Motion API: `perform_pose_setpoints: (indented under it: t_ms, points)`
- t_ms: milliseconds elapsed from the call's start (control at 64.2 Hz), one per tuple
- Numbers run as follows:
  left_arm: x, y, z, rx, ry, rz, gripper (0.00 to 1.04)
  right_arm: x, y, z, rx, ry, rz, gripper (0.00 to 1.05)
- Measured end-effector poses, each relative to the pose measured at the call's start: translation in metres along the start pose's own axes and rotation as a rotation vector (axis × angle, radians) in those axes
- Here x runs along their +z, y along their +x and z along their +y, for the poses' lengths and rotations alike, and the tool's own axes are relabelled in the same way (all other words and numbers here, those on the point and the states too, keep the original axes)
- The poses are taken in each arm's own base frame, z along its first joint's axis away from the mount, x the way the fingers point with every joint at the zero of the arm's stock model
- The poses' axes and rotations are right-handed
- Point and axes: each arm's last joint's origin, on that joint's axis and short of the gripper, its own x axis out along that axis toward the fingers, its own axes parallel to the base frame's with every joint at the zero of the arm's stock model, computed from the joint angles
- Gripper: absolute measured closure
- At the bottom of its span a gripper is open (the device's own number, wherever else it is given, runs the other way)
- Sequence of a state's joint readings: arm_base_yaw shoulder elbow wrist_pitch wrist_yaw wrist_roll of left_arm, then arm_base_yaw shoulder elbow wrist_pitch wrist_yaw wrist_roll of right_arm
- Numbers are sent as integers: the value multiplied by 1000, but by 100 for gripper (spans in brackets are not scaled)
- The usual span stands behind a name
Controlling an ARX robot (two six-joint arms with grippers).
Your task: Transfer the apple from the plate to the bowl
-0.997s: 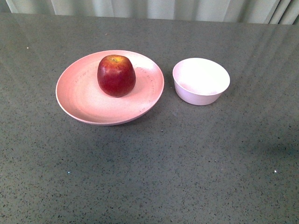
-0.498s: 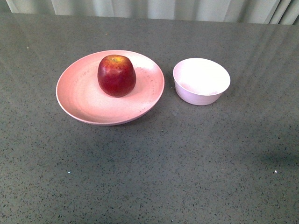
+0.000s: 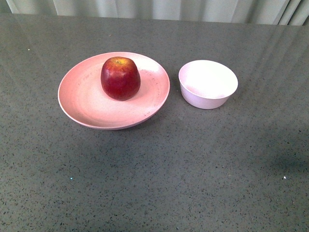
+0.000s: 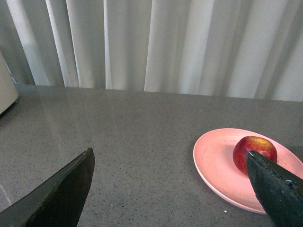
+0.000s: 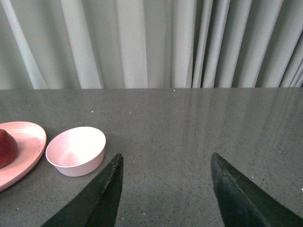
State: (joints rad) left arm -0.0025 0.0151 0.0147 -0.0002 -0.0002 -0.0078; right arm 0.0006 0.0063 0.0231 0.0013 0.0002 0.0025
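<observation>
The dark red apple (image 3: 120, 78) sits on the wide pink plate (image 3: 82, 104), toward its far side. The small pale bowl (image 3: 208, 83) stands empty just right of the plate. Neither gripper shows in the front view. In the left wrist view my left gripper (image 4: 169, 153) is open and empty, with the plate (image 4: 215, 165) and apple (image 4: 250, 148) beyond its one finger, which hides part of the apple. In the right wrist view my right gripper (image 5: 165, 155) is open and empty, with the bowl (image 5: 75, 150), the plate's edge (image 5: 26, 151) and a sliver of the apple (image 5: 6, 147) off to one side.
Everything stands on a dark grey speckled table (image 3: 193, 169). Pale curtains (image 3: 159, 8) hang along its far edge. A pale object (image 4: 5, 87) shows at the edge of the left wrist view.
</observation>
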Motion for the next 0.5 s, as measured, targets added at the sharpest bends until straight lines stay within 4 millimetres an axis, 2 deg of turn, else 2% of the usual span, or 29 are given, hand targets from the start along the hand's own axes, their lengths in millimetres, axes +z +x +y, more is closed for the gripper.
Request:
perform_pose_setpoints:
  t_ms: [93,125,171,312,405,498]
  points:
    - [1,4,-2,-184,-83,204,9,0,0,0,0,0,0,20]
    - [7,13,-5,-268,-118,264,9,0,0,0,1,0,0,13]
    - [14,24,-9,-299,-131,277,9,0,0,0,1,0,-1,8]
    - [36,77,-27,-310,-155,246,9,0,0,0,0,0,-1,9]
    - [36,104,-43,-321,-162,248,9,0,0,0,0,0,-1,9]
    - [25,132,-61,-323,-163,279,9,0,0,0,0,0,-1,9]
